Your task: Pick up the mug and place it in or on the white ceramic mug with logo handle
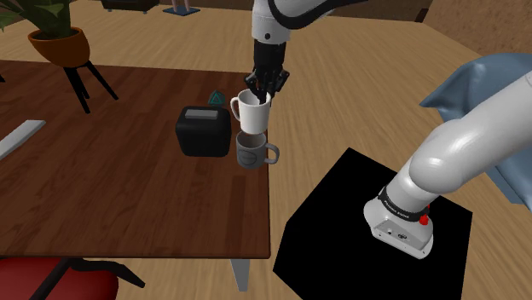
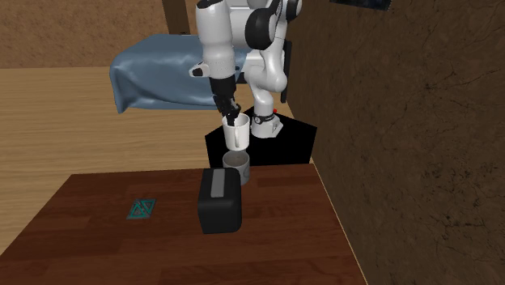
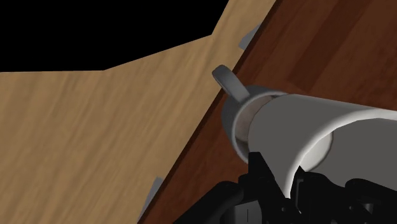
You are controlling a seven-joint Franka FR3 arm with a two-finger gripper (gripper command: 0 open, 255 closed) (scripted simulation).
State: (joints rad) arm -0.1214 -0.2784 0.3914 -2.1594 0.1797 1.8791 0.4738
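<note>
Mug (image 1: 252, 111) hangs upright, its rim pinched between the fingers (image 1: 271, 85) — directly above the grey mug (image 1: 253, 153) at the bench (image 1: 128, 196) edge. The coming move looks like a straight descent — the two seem aligned.

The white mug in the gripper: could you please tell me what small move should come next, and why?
Probably lower it straight down. The gripper clasps the white mug by its rim, upright, directly above the grey mug at the table edge, both exterior views showing them lined up.
</note>
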